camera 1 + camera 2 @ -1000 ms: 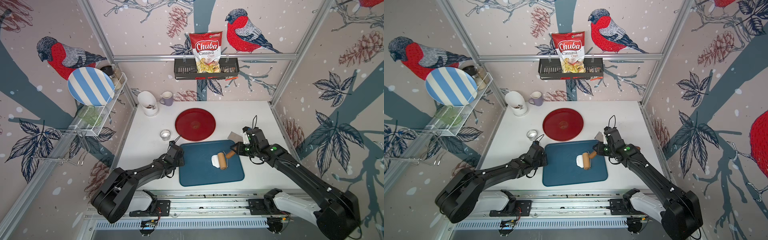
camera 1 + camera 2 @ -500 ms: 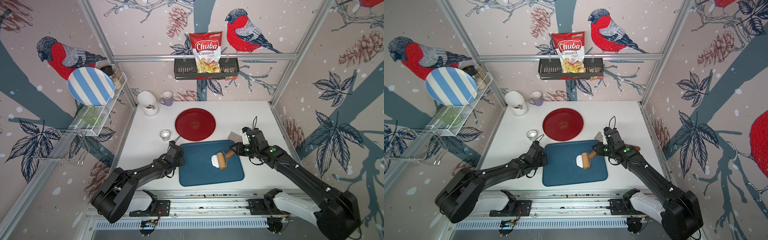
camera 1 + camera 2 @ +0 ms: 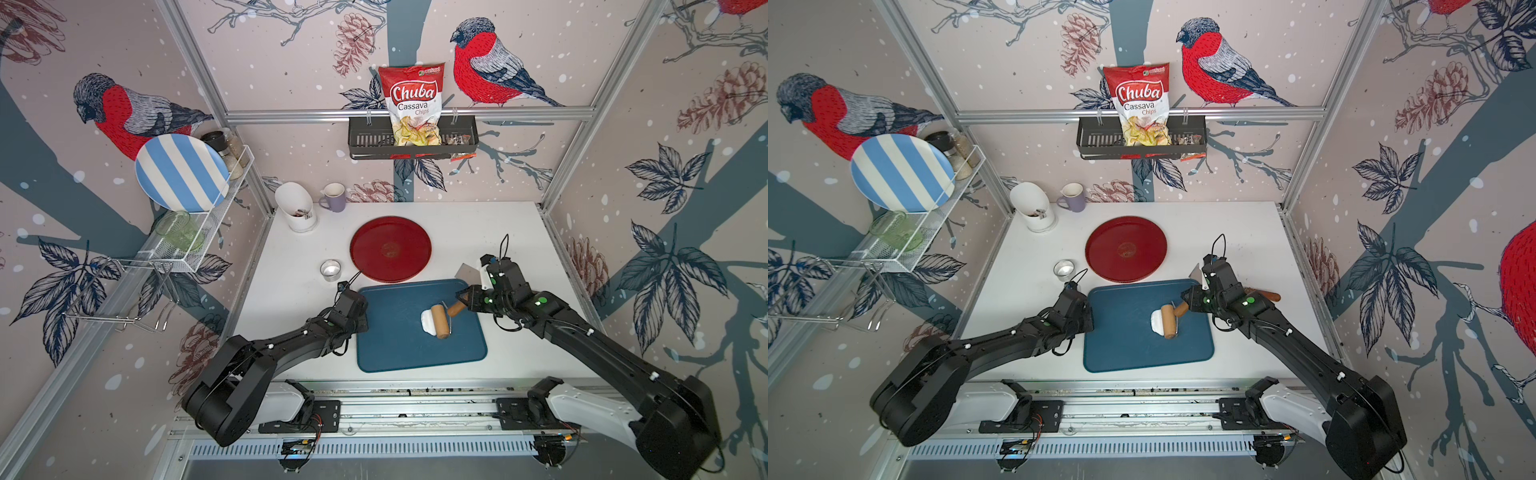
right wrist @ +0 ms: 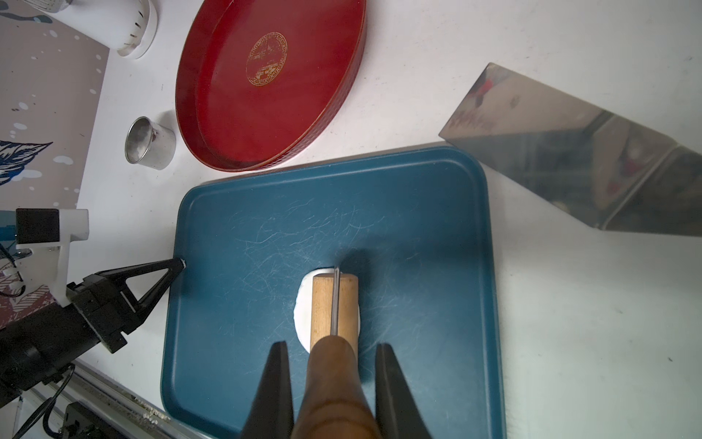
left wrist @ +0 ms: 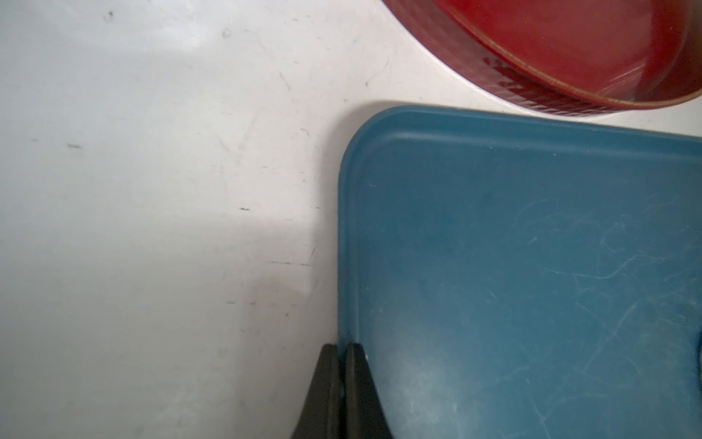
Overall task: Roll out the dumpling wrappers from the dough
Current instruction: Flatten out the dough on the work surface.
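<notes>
I have the right gripper (image 4: 331, 346) clamped on the roller (image 4: 334, 304) handle; dough (image 4: 302, 309) lies under it, dead ahead leftward, drum axis near-far. Left gripper (image 5: 345, 347) closed at tray (image 5: 494, 247) rim.

High at the front in both top views, looking down over the whole table (image 3: 478, 232); close from each wrist, sharing blue tray (image 5: 532, 266) and red plate (image 4: 235, 95).

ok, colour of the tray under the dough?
Dark teal-blue tray, scuffed with pale scratches; shows best in the right wrist view.
</notes>
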### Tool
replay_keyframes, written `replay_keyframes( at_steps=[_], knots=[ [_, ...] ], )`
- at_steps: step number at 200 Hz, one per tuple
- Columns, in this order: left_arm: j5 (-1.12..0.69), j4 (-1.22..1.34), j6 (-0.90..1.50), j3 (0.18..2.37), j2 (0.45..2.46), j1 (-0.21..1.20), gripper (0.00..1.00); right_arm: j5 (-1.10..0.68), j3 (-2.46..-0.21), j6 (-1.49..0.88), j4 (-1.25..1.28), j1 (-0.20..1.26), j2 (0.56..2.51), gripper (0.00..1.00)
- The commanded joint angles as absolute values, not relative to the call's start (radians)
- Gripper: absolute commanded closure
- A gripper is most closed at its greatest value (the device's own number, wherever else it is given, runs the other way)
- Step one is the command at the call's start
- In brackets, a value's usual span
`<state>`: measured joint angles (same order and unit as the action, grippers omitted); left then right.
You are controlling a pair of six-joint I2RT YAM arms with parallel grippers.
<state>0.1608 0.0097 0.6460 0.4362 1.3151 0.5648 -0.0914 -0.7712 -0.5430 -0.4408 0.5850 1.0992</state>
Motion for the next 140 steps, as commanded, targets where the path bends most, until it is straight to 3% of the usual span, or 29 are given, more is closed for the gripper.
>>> replay_keyframes(
  at_steps=[1,47,87,115,140],
  knots=[
    [0.144,-0.015,0.646,0.435,1.318,0.563,1.0,-0.097,-0.781,-0.558,-0.536,0.593,1.105,1.0],
    [0.138,-0.016,0.643,0.439,1.322,0.563,1.0,-0.144,-0.826,-0.564,-0.488,0.486,0.992,1.0],
    [0.135,-0.027,0.64,0.448,1.325,0.563,1.0,-0.193,-0.849,-0.552,-0.472,0.456,1.009,1.0],
    [0.128,-0.05,0.644,0.459,1.313,0.562,0.68,-0.233,-0.831,-0.541,-0.457,0.448,1.03,1.0],
    [0.12,-0.081,0.654,0.462,1.278,0.563,0.59,-0.25,-0.81,-0.529,-0.442,0.448,1.029,1.0]
  ],
)
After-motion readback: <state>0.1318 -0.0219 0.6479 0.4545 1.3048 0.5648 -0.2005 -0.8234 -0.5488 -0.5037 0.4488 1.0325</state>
